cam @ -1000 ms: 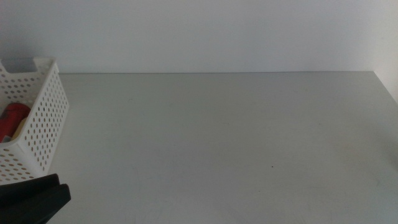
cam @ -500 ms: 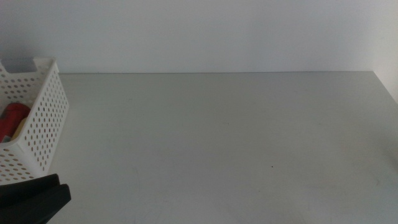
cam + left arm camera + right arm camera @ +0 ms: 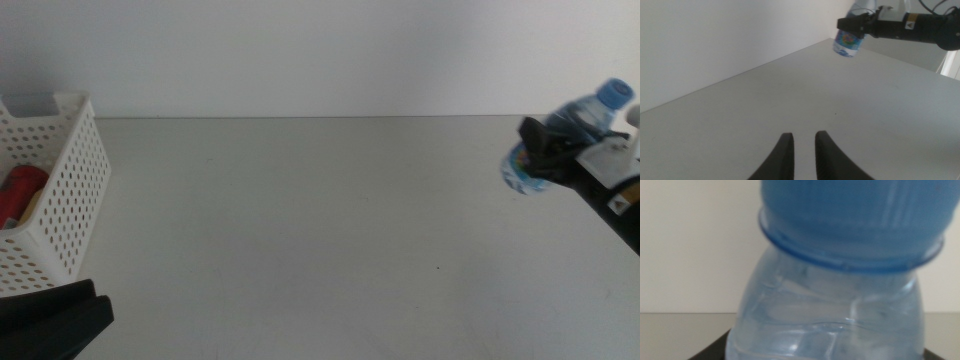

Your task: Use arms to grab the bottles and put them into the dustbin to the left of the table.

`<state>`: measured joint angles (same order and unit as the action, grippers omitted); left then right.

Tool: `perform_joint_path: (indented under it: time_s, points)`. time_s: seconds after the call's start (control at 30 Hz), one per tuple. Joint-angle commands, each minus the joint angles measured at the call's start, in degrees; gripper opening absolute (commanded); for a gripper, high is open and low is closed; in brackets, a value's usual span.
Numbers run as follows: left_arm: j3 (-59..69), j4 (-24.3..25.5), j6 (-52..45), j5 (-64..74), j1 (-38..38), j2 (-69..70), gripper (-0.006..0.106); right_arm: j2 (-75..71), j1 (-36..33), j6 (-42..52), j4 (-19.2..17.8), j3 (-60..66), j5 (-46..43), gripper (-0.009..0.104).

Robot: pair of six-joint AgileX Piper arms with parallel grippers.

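Note:
A clear water bottle (image 3: 582, 118) with a blue cap hangs tilted above the table's (image 3: 330, 220) far right end, and my right gripper (image 3: 545, 150) is shut on it. The left wrist view shows the same bottle (image 3: 847, 42) in that gripper (image 3: 860, 24), clear of the tabletop. Up close in the right wrist view, the bottle (image 3: 840, 310) fills the picture. The white perforated dustbin (image 3: 65, 190) stands at the left, holding a red can (image 3: 20, 190). My left gripper (image 3: 50, 320) waits at the bottom left; its jaws (image 3: 803, 134) stand nearly together with nothing between them.
A plain white wall rises behind the table's far edge. The table's right edge runs just under the right arm (image 3: 615, 195). Bare tabletop lies between the dustbin and the held bottle.
The right arm has come into the middle view from the right, carrying the water bottle; earlier it was out of view. Neither the left gripper nor the dustbin has moved.

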<state>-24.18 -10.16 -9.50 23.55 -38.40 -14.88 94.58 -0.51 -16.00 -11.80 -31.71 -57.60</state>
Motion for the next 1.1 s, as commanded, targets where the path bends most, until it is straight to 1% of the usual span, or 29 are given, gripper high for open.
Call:
perform_joint_path:
  time_s: [0.0,0.03,0.1,0.13,0.2,0.23,0.3,0.37,0.43,0.7,0.77,0.9,1.07]
  points:
    - [-1.7,-0.4,0.5,-4.7,-0.4,-0.6,0.018,-2.7,-4.8,-6.3,-9.0,-7.9,0.5,-0.001]
    - [-1.7,-0.4,0.5,-4.7,-0.4,-0.6,0.018,-2.4,-6.6,-8.9,-11.8,-10.6,3.9,-0.001]
    - [-1.7,-0.4,0.5,-4.8,-0.4,-0.6,0.018,-1.5,-11.1,-13.3,-18.9,-17.6,12.2,-0.001]
    - [-1.7,-0.4,0.5,-4.8,-0.4,-0.6,0.018,-0.6,-13.2,-14.6,-21.6,-20.9,15.8,-0.001]
    - [-1.7,-0.4,0.5,-4.7,-0.4,-0.6,0.018,1.8,-17.0,-17.5,-27.6,-26.9,20.3,-0.001]
    - [-1.7,-0.4,0.5,-4.7,-0.4,-0.6,0.018,3.0,-18.2,-18.6,-29.9,-29.0,21.2,-0.001]
    - [-1.7,-0.4,0.5,-4.7,-0.4,-0.6,0.018,6.3,-20.6,-21.5,-33.4,-33.7,21.5,-0.001]
    - [-1.7,-0.4,0.5,-4.7,-0.4,-0.6,0.018,9.6,-22.3,-23.8,-34.9,-37.6,21.5,-0.001]
    - [-1.7,-0.4,0.5,-4.7,-0.4,-0.6,0.018,13.5,-24.3,-25.3,-35.2,-41.3,22.0,-0.001]
    - [-1.7,-0.4,0.5,-4.8,-0.4,-0.6,0.018,23.9,-31.1,-23.9,-34.1,-50.0,22.2,-0.001]
    - [-1.7,-0.4,0.5,-4.8,-0.4,-0.6,0.018,25.5,-32.2,-22.6,-33.8,-50.7,22.2,-0.001]
    - [-1.7,-0.4,0.5,-4.8,-0.4,-0.6,0.018,28.6,-33.4,-18.6,-30.2,-50.7,22.1,-0.001]
    - [-1.7,-0.4,0.5,-4.7,-0.4,-0.6,0.018,30.1,-34.2,-15.2,-29.9,-50.7,22.4,0.001]
